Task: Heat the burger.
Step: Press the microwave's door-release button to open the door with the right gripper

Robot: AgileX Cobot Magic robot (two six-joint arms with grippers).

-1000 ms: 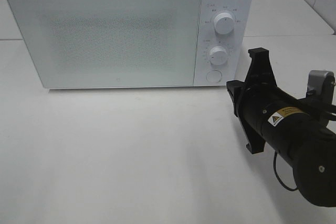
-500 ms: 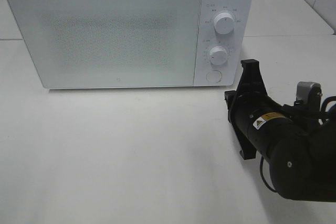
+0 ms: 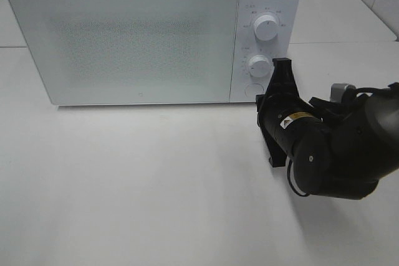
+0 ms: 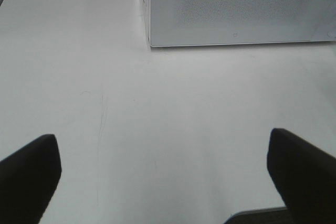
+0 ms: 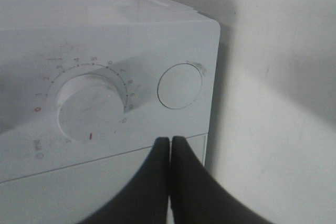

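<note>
End effector (image 5: 170, 142) near microwave button (image 5: 180, 86)

Closed hand (image 5: 170, 141) near round microwave button (image 5: 180, 86)

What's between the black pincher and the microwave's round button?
Nothing, only the bare white front of the microwave. The right wrist view shows the shut right gripper apart from the round button.

Bulky black right arm (image 3: 330, 151) reaching in from the right of the high view, wrist angled up and away from the camera, black right hand (image 5: 170, 142) with both tips pressed flat together, black left hand (image 4: 161, 137) with fingers (image 4: 29, 177) spread wide apart, holding nothing
</note>
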